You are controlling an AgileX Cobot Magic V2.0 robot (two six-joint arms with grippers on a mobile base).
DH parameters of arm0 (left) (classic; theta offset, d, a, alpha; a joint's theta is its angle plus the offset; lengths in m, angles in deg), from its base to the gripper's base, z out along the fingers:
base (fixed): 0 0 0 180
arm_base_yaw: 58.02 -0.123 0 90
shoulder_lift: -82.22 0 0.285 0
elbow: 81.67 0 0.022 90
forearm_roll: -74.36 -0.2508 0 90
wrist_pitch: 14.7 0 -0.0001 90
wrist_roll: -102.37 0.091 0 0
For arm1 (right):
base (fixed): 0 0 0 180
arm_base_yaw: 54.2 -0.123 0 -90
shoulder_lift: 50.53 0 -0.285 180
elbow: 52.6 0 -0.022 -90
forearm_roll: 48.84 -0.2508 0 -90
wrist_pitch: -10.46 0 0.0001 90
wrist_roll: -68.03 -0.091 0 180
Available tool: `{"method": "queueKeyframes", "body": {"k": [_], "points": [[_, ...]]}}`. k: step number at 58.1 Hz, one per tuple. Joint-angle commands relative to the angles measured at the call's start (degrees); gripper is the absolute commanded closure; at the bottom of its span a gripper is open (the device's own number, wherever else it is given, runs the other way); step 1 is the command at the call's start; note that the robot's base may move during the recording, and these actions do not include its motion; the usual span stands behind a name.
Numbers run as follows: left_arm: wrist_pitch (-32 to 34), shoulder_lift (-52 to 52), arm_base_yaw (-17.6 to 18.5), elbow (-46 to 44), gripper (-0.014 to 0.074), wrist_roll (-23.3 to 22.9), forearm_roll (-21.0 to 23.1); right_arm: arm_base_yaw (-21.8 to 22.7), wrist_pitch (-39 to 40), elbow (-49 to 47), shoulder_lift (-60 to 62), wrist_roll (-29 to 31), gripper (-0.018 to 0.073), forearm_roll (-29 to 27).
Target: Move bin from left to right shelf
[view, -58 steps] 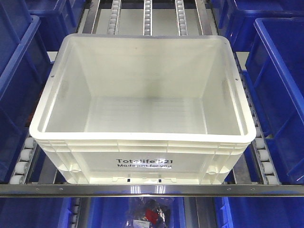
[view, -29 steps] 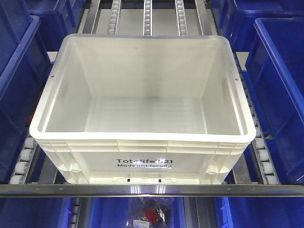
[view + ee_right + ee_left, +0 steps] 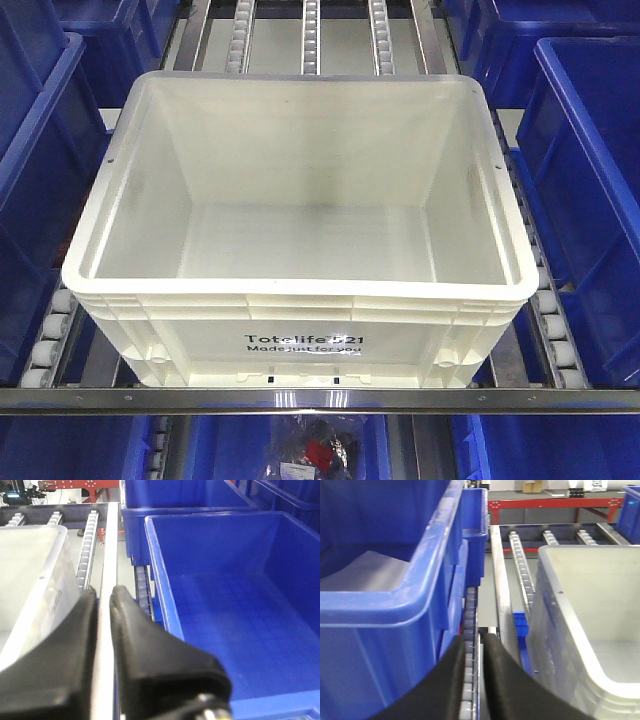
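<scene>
White plastic Totelife bin (image 3: 300, 200) sits empty on the roller rack (image 3: 310, 35), between dark blue totes (image 3: 590, 180). Left gripper (image 3: 474, 642) and right gripper (image 3: 103, 595) each hover beside it, jaws nearly closed, gripping nothing.

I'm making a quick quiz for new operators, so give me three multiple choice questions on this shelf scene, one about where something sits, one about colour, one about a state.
1. Where does the white bin sit?
A. on the roller rails, behind the steel front bar
B. inside a blue tote
C. on the floor

2. What colour are the totes on either side of it?
A. red
B. dark blue
C. grey

3. What is in the white bin?
A. folded cloth
B. smaller boxes
C. nothing

Answers:
1 A: rollers show beside its base, the bar runs in front.
2 B: blue walls flank it in all views.
3 C: its bare floor shows in the front view.
</scene>
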Motion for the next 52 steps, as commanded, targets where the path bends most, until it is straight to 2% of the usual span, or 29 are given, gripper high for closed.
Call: {"method": "queueKeyframes", "body": {"k": [1,10,17,28,34,43,52], "points": [[4.06,0.75,1.02,-2.11,0.0355,-0.2,0.17,0.29,3.64,-1.65,-0.88,-0.12,0.0361,0.13],[4.2,0.75,1.4,-2.11,0.0124,-0.2,0.12,0.29,3.63,-1.65,-0.88,-0.08,0.0163,0.32],[3.88,0.75,2.27,-2.11,0.0012,-0.2,0.12,0.29,3.88,-1.65,-0.88,0.06,0.0109,2.16],[3.69,0.8,4.54,-2.11,0.001,-0.2,0.23,0.0,1.58,-2.47,-1.06,-0.54,0.011,0.11],[2.4,3.05,6.73,-2.99,0.001,0.26,0.12,-3.85,-0.97,-5.37,-3.45,-0.04,0.011,0.62],[-3.93,11.75,10.07,-9.68,0.001,0.21,0.16,-9.13,-6.62,-12.76,-12.24,-0.04,0.011,0.54],[-8.07,21.41,11.86,-18.2,0.001,0.26,0.28,-10.53,-11.13,-20.62,-22.71,-0.11,0.011,0.32]]}}
